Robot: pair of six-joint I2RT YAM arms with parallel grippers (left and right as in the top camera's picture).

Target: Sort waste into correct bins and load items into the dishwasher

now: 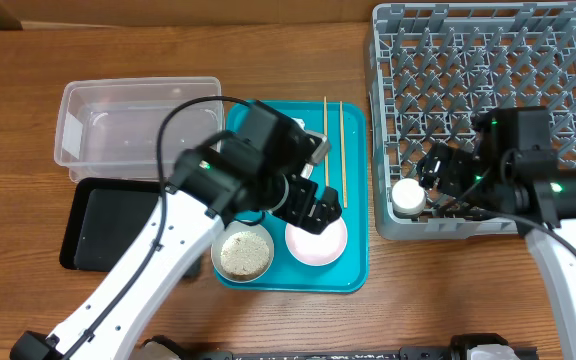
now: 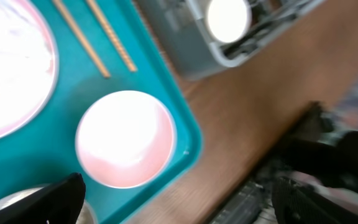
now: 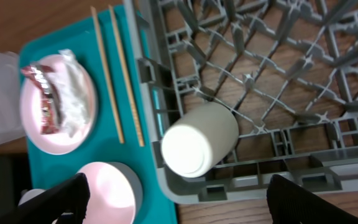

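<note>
Gaping wide and empty, left claw [image 2: 176,189] hangs over pink bowl [image 2: 126,138], right claw [image 3: 178,186] over white cup [image 3: 197,140]

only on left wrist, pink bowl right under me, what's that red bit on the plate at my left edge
Observer: The plate holds a crumpled red wrapper and a scrap of white paper.
Operator: ok and the white blob at the top of my view
Observer: That is the small white cup, inside the grey dish rack, in the corner next to the teal tray.
</note>
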